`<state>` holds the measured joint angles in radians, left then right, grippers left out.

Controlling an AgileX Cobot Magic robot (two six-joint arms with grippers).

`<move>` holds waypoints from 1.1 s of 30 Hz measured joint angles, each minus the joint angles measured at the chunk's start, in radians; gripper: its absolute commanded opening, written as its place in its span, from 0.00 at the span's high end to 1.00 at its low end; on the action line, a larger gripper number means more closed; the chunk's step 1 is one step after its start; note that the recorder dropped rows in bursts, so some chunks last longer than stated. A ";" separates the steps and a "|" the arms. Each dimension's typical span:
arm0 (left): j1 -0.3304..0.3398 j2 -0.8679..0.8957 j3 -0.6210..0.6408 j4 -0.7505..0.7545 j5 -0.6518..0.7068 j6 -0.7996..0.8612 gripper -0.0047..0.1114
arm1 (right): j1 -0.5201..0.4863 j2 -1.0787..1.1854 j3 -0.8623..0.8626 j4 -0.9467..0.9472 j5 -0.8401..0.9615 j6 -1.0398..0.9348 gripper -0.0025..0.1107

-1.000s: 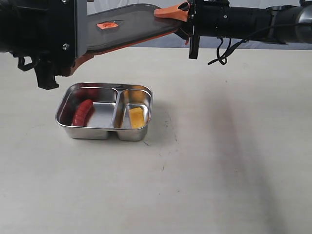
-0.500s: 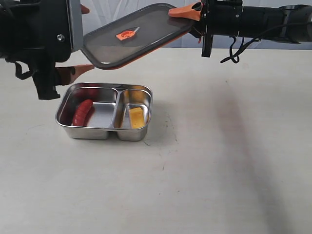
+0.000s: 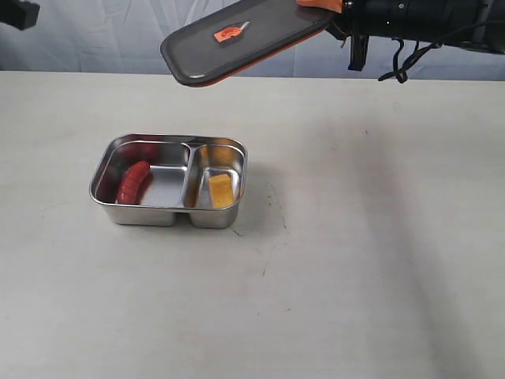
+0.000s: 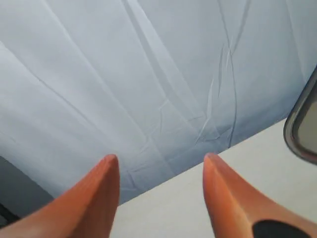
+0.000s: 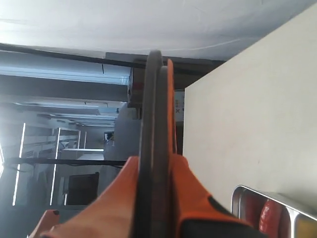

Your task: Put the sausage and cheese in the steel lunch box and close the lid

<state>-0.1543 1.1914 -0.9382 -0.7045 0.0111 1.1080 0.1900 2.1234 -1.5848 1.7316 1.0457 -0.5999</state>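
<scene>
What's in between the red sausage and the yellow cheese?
Only the steel lunch box's divider wall, in the exterior view. The sausage and cheese sit in separate compartments.

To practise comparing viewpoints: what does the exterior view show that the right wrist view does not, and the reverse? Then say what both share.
Only the exterior view: the lid's flat top with its orange valve, tilted in the air, and the whole steel lunch box with both compartments.
Only the right wrist view: the lid edge-on, clamped by the right gripper between its orange fingers, and a room beyond the table's edge.
Both: the lid, the sausage in the box, and the table.
</scene>
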 measured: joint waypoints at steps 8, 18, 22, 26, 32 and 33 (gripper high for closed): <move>0.067 0.031 -0.007 -0.353 0.258 -0.094 0.53 | 0.043 -0.079 0.000 0.000 -0.031 -0.113 0.99; 0.339 0.154 -0.007 -0.374 0.622 -0.293 0.48 | 0.060 -0.114 0.125 0.002 -0.140 -0.161 0.99; 0.390 0.186 -0.007 -0.397 0.653 -0.296 0.45 | 0.076 -0.137 0.241 0.000 -0.236 -0.171 0.99; 0.401 0.209 -0.007 -0.420 0.659 -0.290 0.45 | 0.116 -0.188 0.289 -0.002 -0.363 -0.175 0.99; 0.401 0.220 -0.007 -0.438 0.643 -0.269 0.45 | 0.219 -0.272 0.293 0.002 -0.491 -0.133 0.99; 0.401 0.220 -0.007 -0.439 0.633 -0.269 0.45 | 0.241 -0.284 0.293 0.002 -0.511 -0.131 0.99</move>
<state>0.2469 1.4109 -0.9454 -1.1437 0.6442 0.8386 0.4315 1.8389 -1.2913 1.7335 0.5346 -0.7309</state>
